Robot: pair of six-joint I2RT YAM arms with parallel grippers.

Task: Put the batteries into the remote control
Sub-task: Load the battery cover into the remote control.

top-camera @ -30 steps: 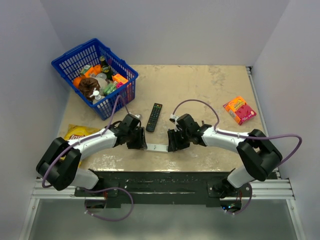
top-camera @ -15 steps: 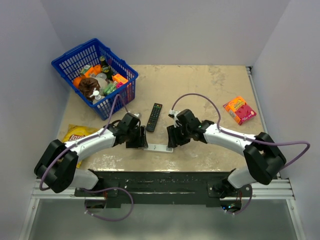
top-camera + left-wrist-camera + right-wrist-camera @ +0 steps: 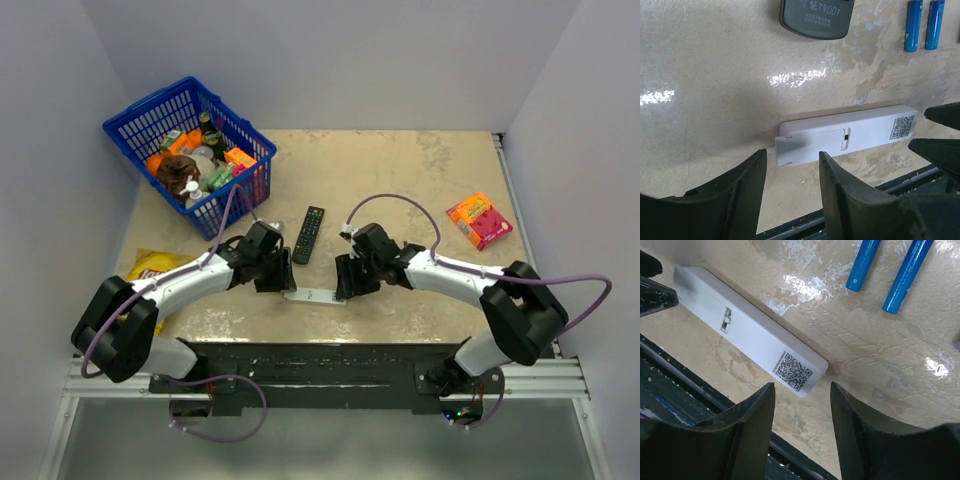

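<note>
The black remote (image 3: 815,17), lying toward the middle of the worktop, carries light-coloured lettering at its near end: two Chinese characters, not legible in the left wrist view, followed by "TV001" (image 3: 822,10). The white remote control (image 3: 850,137), lying back side up along the near edge of the worktop, carries one square QR code (image 3: 903,126) printed in black at its right end; no readable characters accompany it. The snack pack (image 3: 479,220) near the right edge and the yellow bag (image 3: 155,265) at the left edge carry print too small to read.
</note>
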